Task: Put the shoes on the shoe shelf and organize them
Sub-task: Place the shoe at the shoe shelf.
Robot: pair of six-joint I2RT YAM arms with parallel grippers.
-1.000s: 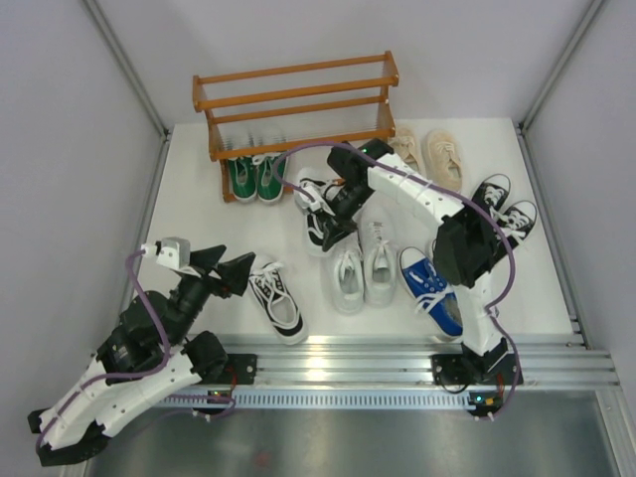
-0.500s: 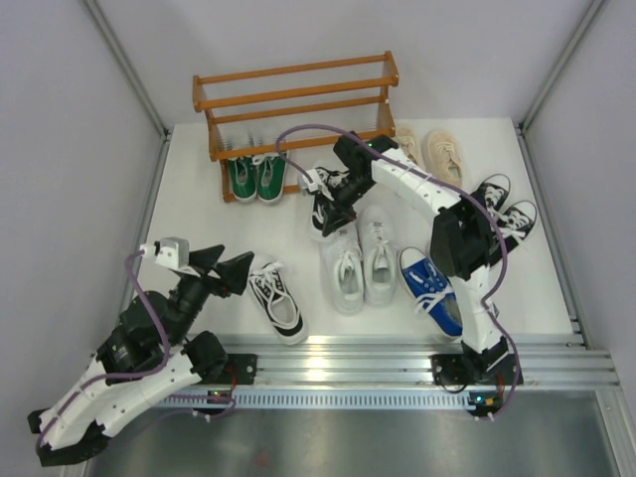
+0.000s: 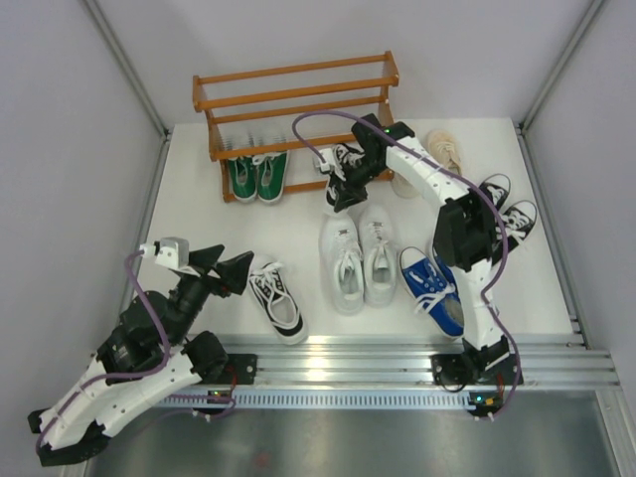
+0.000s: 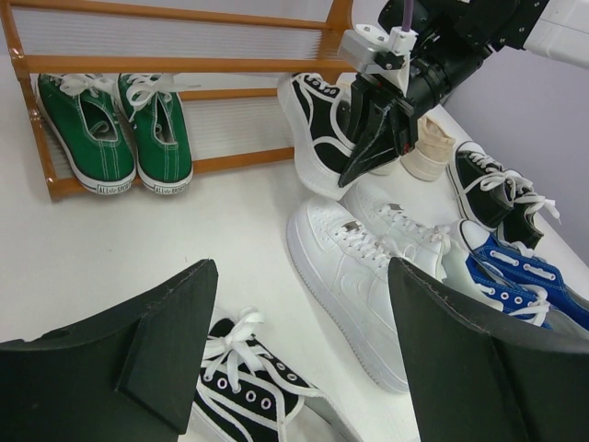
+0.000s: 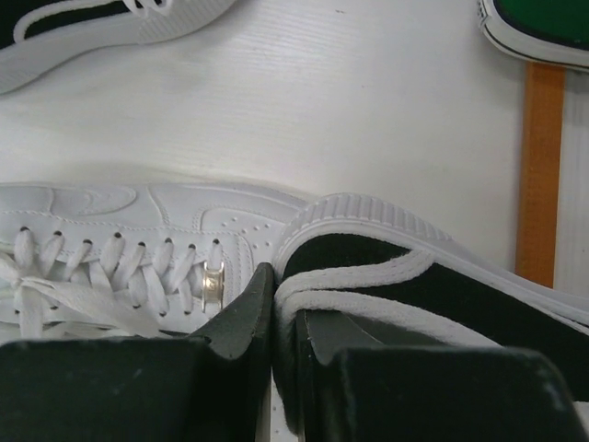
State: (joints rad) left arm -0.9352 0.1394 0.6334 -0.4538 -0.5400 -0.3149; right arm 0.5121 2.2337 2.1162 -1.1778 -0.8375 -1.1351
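Observation:
The orange-brown shoe shelf [image 3: 295, 99] stands at the back, with a green pair [image 3: 256, 176] on its bottom tier. My right gripper [image 3: 343, 197] is shut on the collar of a black-and-white shoe [image 3: 336, 159], which hangs tilted just in front of the shelf's right end. In the right wrist view the fingers [image 5: 241, 318] pinch that shoe's [image 5: 414, 276] side wall. Its mate [image 3: 276, 298] lies near the front left. My left gripper [image 3: 227, 266] hovers open high up to the left of it [image 4: 244, 387], touching nothing.
A plain white pair [image 3: 358, 258] lies mid-table, directly under the held shoe. A blue shoe [image 3: 432, 290] sits to its right, a black canvas pair [image 3: 507, 209] further right, and beige shoes [image 3: 444, 151] by the shelf's right end. Grey walls close in both sides.
The right arm has carried the black-and-white shoe away from the table's middle, back towards the shelf's right end. The left arm has stayed still.

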